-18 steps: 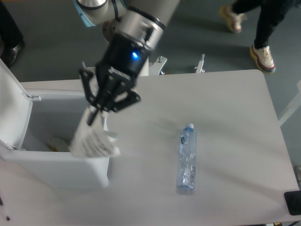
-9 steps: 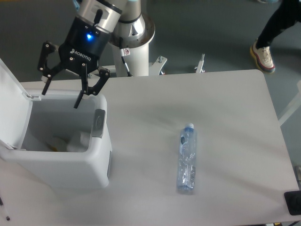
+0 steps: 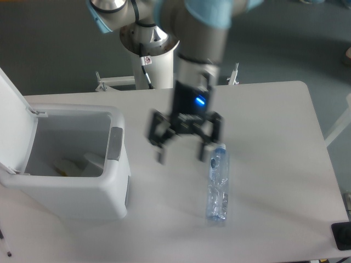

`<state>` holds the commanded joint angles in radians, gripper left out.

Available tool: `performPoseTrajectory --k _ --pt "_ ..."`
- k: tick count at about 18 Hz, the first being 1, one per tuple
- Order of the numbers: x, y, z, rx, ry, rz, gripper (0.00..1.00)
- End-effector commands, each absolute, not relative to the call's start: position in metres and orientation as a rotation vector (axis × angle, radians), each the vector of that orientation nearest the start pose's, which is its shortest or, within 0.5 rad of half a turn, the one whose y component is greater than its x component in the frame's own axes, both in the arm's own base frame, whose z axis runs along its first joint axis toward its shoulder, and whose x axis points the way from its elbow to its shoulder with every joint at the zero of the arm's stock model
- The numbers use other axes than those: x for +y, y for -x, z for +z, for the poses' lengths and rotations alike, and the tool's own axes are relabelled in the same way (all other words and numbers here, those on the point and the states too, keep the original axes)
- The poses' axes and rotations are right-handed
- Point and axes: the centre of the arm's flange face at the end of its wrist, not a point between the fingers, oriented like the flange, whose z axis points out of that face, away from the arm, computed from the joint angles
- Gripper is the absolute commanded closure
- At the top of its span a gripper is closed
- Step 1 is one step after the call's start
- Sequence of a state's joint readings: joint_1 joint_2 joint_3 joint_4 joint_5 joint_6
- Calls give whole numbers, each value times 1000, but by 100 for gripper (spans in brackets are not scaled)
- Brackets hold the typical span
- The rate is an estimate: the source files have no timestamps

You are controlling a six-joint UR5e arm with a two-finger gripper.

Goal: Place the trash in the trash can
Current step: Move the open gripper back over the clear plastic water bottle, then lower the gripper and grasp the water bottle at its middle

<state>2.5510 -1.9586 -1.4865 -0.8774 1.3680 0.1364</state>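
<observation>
The white trash can (image 3: 118, 181) stands at the left of the table with its lid (image 3: 12, 118) swung open. The crumpled white wrapper (image 3: 90, 162) lies inside it. The clear water bottle (image 3: 217, 183) with a blue cap lies flat on the table, cap pointing toward me. My gripper (image 3: 182, 156) is open and empty, blurred by motion, hanging just left of the bottle's cap end, with one fingertip (image 3: 204, 155) close beside the bottle's neck.
The grey table (image 3: 274, 137) ends near the right and bottom of the view. The arm's base post (image 3: 151, 60) stands behind the far edge. A dark object (image 3: 343, 235) sits at the bottom right corner.
My gripper let go of the wrapper over the trash can, and it now lies inside. The gripper has then swung right across the table to the bottle's cap end.
</observation>
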Motion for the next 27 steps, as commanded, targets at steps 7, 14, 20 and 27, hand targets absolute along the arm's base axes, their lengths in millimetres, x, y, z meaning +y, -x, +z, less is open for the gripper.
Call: performPoseTrajectory --k 7,14,20,27 --pt "533 438 278 -880 2847 223 0" --pt "544 438 237 -692 3006 338 0" --pt "550 450 218 -645 3051 387 0" --pt "567 456 191 -622 3097 443 23"
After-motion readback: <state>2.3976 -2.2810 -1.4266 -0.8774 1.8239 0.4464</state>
